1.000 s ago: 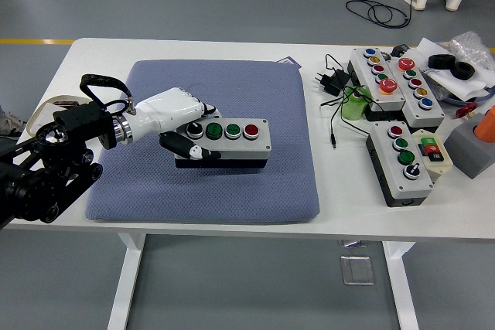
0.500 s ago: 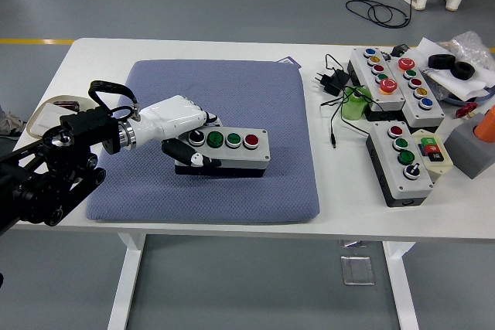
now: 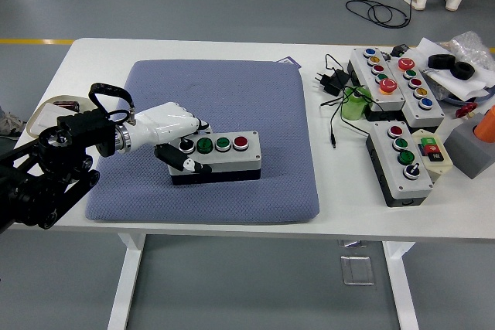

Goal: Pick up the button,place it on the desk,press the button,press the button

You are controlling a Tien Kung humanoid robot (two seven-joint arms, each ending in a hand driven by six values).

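A grey button box (image 3: pixel 219 157) with a black knob, two green buttons and a red button sits on the blue-grey pad (image 3: pixel 209 106). My left hand (image 3: pixel 172 138), white with black fingertips, is partly open around the box's left end, thumb on the front side and fingers over the back. The box rests low on the pad's front half. My right hand is out of view.
Other button boxes (image 3: pixel 402 156) (image 3: pixel 390 79) lie on the white table (image 3: pixel 77 59) at the right, with a black adapter and cables (image 3: pixel 331 83), tape rolls (image 3: pixel 452 66) and an orange object (image 3: pixel 485 123). A round dish (image 3: pixel 46 110) sits at the table's left edge.
My left hand has lowered the button box onto the pad and opened partway around it.
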